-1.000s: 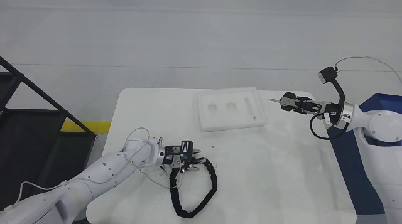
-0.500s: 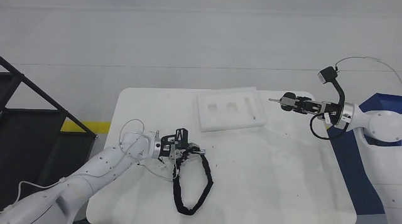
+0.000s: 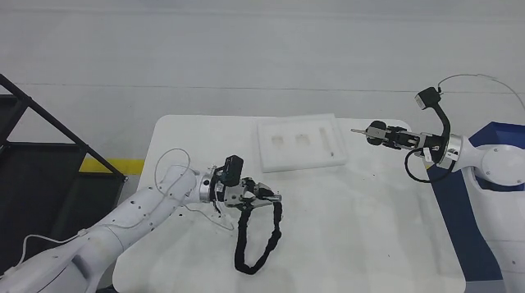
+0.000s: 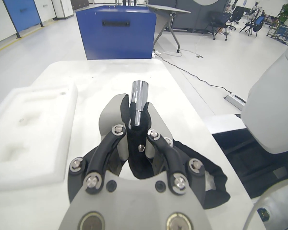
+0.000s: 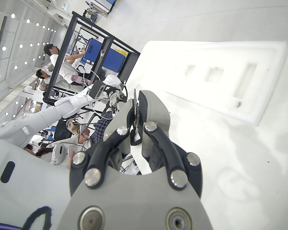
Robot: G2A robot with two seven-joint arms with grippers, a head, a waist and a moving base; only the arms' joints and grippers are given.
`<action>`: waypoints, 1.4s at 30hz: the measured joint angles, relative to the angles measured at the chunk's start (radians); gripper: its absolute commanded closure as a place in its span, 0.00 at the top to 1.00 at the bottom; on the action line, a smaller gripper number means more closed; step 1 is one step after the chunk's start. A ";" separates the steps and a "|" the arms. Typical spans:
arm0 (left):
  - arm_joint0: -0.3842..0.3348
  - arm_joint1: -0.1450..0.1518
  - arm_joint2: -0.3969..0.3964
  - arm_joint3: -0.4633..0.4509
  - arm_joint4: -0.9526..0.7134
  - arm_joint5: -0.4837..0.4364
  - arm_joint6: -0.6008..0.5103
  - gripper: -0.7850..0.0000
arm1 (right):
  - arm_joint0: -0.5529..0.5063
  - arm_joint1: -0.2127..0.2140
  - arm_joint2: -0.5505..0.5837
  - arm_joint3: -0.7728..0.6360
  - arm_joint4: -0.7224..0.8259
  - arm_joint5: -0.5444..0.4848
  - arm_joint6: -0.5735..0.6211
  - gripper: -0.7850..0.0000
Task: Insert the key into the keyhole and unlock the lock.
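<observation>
Foam tray point(image 3: 272, 158) separates left hand point(image 3: 259, 197) with lock point(image 4: 139, 92), right hand point(image 3: 371, 132) with key point(image 3: 358, 131).

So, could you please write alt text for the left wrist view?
The left hand is shut on the lock, whose chrome barrel sticks out in front above the table. Its black cable trails beside the hand, and a foam tray lies on the table.

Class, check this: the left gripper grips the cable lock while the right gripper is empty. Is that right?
No: the right gripper is shut on the key, as the right wrist view shows. The left gripper does grip the cable lock.
</observation>
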 measured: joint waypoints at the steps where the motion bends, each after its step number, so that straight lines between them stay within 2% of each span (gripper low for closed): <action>1: -0.004 -0.003 0.003 -0.007 -0.015 0.001 0.000 0.00 | -0.004 0.000 -0.004 -0.007 -0.009 0.016 -0.002 0.00; 4: -0.019 -0.015 0.016 -0.028 -0.074 -0.001 -0.003 0.00 | -0.006 0.004 -0.017 -0.047 -0.007 0.086 0.041 0.00; 9: -0.065 -0.040 0.034 -0.043 -0.145 -0.006 -0.007 0.00 | -0.013 0.013 -0.034 -0.145 -0.024 0.143 0.135 0.00; 15: -0.112 -0.074 0.054 -0.042 -0.199 -0.008 -0.010 0.00 | -0.027 0.021 -0.038 -0.240 -0.019 0.169 0.183 0.00; 24: -0.158 -0.121 0.116 -0.055 -0.296 -0.010 -0.011 0.00 | -0.016 0.029 -0.036 -0.299 0.018 0.163 0.210 0.00; 38: -0.160 -0.126 0.119 -0.051 -0.314 -0.007 -0.012 0.00 | -0.026 0.031 -0.039 -0.305 -0.013 0.176 0.197 0.00; 42: -0.115 -0.125 0.097 -0.042 -0.335 0.008 -0.036 0.00 | -0.022 0.040 -0.052 -0.322 -0.075 0.216 0.252 0.00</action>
